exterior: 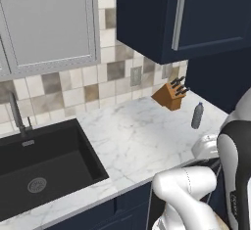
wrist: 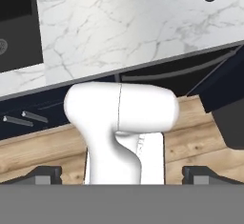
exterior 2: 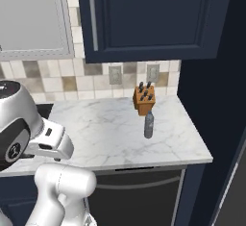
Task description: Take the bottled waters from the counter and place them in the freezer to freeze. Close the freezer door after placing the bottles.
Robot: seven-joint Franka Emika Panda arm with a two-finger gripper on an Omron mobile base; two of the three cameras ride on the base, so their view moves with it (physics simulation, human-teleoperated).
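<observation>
Claw (wrist: 122,174) jaws spread wide, holding nothing, above the wood floor (wrist: 43,149). Left to right on the bench (exterior: 137,141): one black sink (exterior: 44,168), one knife block (exterior: 170,94), one bottled water (exterior: 197,116) upright just beside the block.

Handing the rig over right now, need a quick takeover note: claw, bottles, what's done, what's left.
Claw: open, holding nothing, high in front of the counter, over the wood floor.
One bottled water stands upright on the counter, just in front of the knife block, near the counter's right end. I cannot spot a second bottle.
Done: nothing yet; the bottle is untouched.
Left: grasp the bottle, put it in the freezer, look for any other bottle, then close the freezer door.
</observation>
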